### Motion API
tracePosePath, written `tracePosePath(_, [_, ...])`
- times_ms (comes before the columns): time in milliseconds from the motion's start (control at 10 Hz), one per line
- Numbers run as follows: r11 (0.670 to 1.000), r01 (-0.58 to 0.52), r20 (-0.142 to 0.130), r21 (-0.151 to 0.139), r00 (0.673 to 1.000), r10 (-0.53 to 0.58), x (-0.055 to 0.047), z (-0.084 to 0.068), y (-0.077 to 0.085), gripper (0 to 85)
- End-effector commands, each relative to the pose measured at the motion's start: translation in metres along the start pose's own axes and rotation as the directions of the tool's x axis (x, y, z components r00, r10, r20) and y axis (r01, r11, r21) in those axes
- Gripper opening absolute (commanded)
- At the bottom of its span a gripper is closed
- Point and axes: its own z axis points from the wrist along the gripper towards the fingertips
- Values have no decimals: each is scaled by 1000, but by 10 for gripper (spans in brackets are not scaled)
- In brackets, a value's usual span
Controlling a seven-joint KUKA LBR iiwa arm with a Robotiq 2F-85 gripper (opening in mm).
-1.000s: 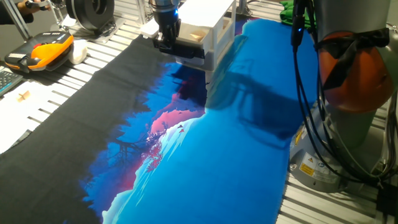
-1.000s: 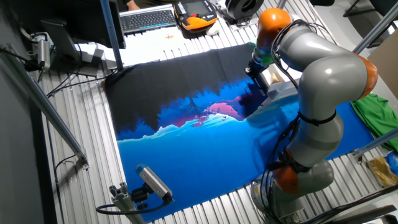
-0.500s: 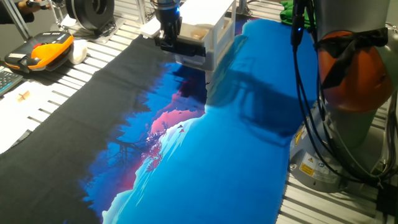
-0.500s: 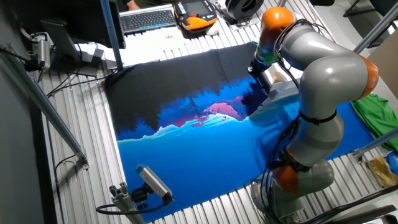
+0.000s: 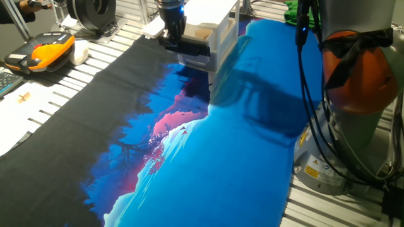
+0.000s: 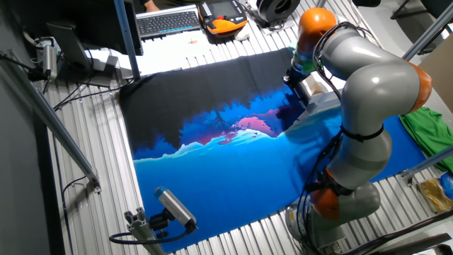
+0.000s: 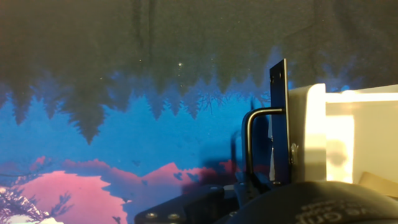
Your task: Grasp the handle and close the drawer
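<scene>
One gripper [image 5: 172, 39] sits at the handle [image 7: 261, 146] of the drawer [image 7: 339, 134] — part-open at the mat's far end; jaw state unclear; a loose grip could slip off mid-push — or shove the light cabinet [image 5: 218, 28].

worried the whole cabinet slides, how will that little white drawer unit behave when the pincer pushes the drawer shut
The cabinet looks like thin white-translucent plastic, so probably light for its size. It stands on the cloth mat with nothing visibly bracing it, so it may skid back rather than let the drawer slide. The push lands high, at the handle, so slight tipping seems possible.
</scene>
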Motion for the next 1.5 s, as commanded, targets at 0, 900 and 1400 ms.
tracePosePath(0, [1000, -1, 0, 0, 1000, 1, 1, 1, -1, 0])
tracePosePath(900, [1000, 2, -3, -6, 1000, -2, 2, -2, -22, 0])
tracePosePath(1400, [1000, -1, -3, -5, 1000, 1, 4, 0, -26, 0])
